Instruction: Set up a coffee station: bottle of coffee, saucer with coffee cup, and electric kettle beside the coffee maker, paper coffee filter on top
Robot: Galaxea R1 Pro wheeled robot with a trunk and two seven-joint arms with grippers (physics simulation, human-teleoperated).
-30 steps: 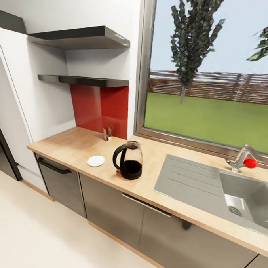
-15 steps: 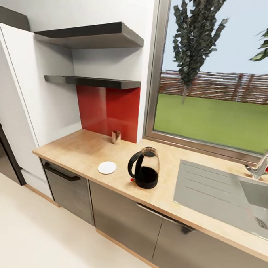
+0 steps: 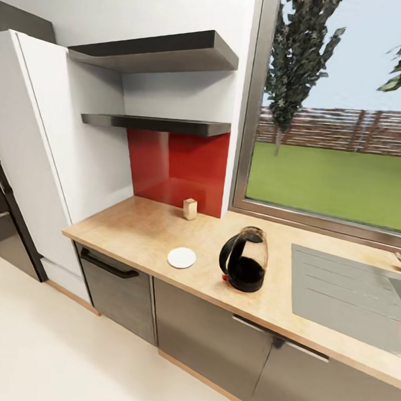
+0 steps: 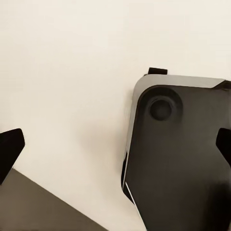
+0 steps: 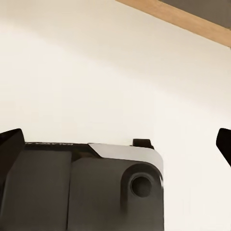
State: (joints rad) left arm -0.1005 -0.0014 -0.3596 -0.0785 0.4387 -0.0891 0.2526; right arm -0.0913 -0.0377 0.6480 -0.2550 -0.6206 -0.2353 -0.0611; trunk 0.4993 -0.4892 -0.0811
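Kettle and saucer sit on counter, saucer left of kettle. Both grippers spread wide, holding nothing, aimed at floor. Risk: base clips cabinets approaching.

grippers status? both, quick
Left end effector: open, holding nothing, over the floor.
Right end effector: open, holding nothing, over the floor.
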